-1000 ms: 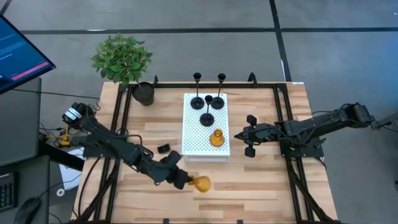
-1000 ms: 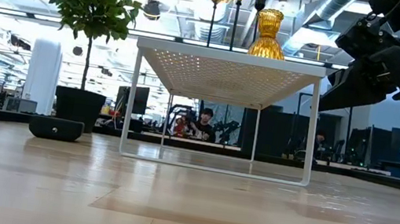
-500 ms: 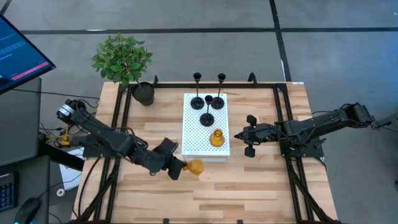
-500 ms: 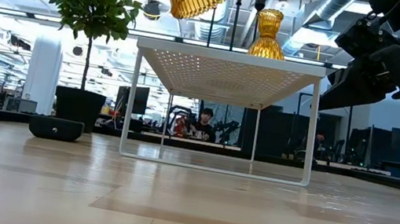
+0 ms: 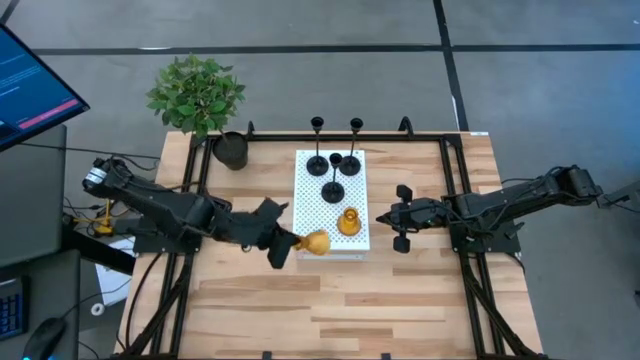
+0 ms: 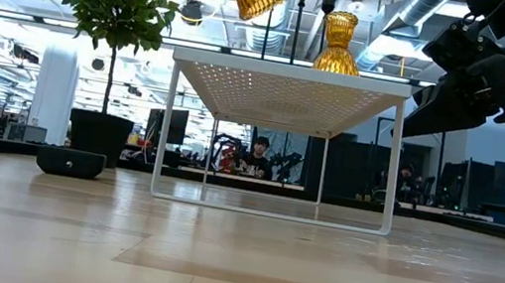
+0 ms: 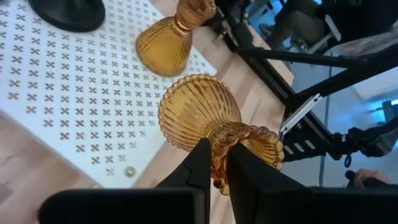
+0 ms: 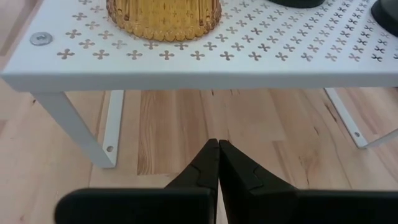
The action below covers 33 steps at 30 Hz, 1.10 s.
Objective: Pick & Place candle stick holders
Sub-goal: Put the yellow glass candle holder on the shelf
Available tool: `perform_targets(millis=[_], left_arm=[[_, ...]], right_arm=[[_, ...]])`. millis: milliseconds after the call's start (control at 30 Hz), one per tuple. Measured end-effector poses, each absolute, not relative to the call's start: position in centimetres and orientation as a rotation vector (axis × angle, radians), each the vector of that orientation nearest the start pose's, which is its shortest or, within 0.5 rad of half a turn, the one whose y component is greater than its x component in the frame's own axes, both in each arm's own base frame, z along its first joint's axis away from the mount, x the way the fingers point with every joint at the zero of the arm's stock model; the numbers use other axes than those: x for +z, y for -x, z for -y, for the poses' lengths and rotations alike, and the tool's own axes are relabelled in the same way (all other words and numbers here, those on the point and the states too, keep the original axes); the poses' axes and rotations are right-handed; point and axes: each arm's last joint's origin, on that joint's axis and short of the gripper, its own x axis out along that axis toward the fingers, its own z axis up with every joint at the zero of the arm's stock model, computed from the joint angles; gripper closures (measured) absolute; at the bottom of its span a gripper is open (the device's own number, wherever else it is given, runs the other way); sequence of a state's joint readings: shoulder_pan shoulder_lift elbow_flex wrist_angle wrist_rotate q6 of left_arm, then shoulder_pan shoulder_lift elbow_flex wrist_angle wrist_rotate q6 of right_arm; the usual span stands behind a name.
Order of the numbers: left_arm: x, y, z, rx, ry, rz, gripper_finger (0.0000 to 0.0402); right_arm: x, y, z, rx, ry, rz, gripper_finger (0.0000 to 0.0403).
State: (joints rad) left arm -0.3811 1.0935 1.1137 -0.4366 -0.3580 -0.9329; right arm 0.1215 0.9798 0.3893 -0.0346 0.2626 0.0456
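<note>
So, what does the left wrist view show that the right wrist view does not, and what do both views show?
Only the left wrist view shows the left gripper shut on the carried amber holder, tilted over the rack's edge. Only the right wrist view shows the right gripper shut and empty, beside the rack's leg above the wooden table. Both show the white perforated rack and the standing amber holder on it.

Right gripper (image 8: 217, 163) fingers pressed together, tips meeting, hovering over the wooden table (image 8: 261, 130) just in front of the white perforated shelf (image 8: 205, 68). Amber candle holder (image 8: 163, 11) stands on the shelf near its front edge. Two black holder bases (image 8: 385, 12) partly visible further along the shelf.
</note>
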Motion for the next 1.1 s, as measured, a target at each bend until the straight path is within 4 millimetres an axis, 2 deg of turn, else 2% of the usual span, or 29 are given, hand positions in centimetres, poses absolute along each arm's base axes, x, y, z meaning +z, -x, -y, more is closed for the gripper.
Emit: perform_targets(millis=[200, 467, 633, 733, 900, 1100], left_arm=[[37.3, -22.3, 5.1, 0.221, 0.762, -0.487, 0.0375], [40.4, -23.8, 2.7, 0.23, 0.748, -0.606, 0.0375], [40.1, -25.2, 1.1, 0.328, 0.775, -0.772, 0.0375], [39.6, -26.8, 0.6, 0.316, 0.801, -0.834, 0.0375], [39.8, -28.5, 0.2, 0.268, 0.815, -0.859, 0.0374], [39.7, -28.8, 0.2, 0.274, 0.818, -0.872, 0.0374]], right_arm=[[18.1, -18.8, -1.5, -0.151, 0.072, -0.594, 0.0403], [18.2, -18.8, -1.5, -0.15, 0.072, -0.591, 0.0403], [18.1, -18.8, -1.5, -0.151, 0.072, -0.593, 0.0403], [18.1, -18.8, -1.5, -0.151, 0.073, -0.595, 0.0403], [18.1, -18.8, -1.5, -0.15, 0.076, -0.599, 0.0403], [18.0, -18.7, -1.5, -0.15, 0.078, -0.609, 0.0403]])
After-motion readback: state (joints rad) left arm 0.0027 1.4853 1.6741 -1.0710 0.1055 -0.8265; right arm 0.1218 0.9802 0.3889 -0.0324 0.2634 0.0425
